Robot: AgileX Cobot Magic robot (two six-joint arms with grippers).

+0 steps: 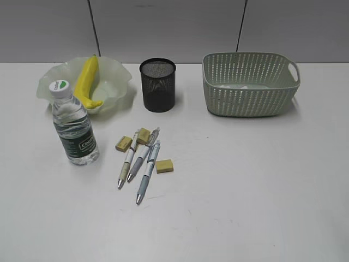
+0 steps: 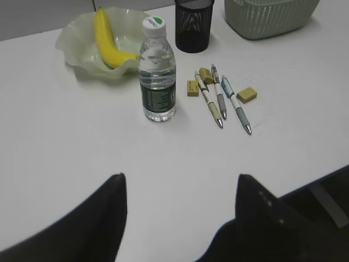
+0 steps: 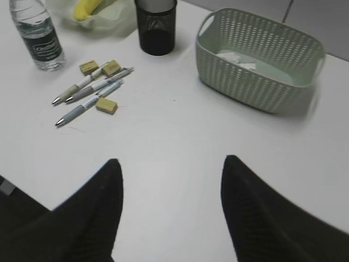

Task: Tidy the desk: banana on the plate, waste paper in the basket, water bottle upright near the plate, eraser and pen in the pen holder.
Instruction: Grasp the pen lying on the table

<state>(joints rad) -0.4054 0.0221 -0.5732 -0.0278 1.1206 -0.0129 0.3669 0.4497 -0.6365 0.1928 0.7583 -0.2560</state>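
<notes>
A: White bench (image 1: 245, 191). Banana (image 1: 87, 79) in plate (image 1: 117, 76), water bottle (image 1: 73, 125) upright beside it.
B: Pens (image 1: 139, 161), erasers (image 1: 124, 143) loose near pen holder (image 1: 157, 85); basket (image 1: 251, 82) probably holds paper. Both jaws apart, empty.

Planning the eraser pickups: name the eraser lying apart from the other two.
The eraser right of the pens, alone beside the bluish pen; the other two erasers sit together at the pens' top ends.

Near half of the desk (image 1: 245, 218) lies bare; I can sweep in low from my side. Three pens (image 1: 140, 164) and three erasers (image 1: 164, 166) cluster mid-desk, water bottle (image 1: 73, 125) upright just left of them. Pen holder (image 1: 157, 85) stands between plate (image 1: 117, 73) and basket (image 1: 251, 84), with gaps either side.
</notes>
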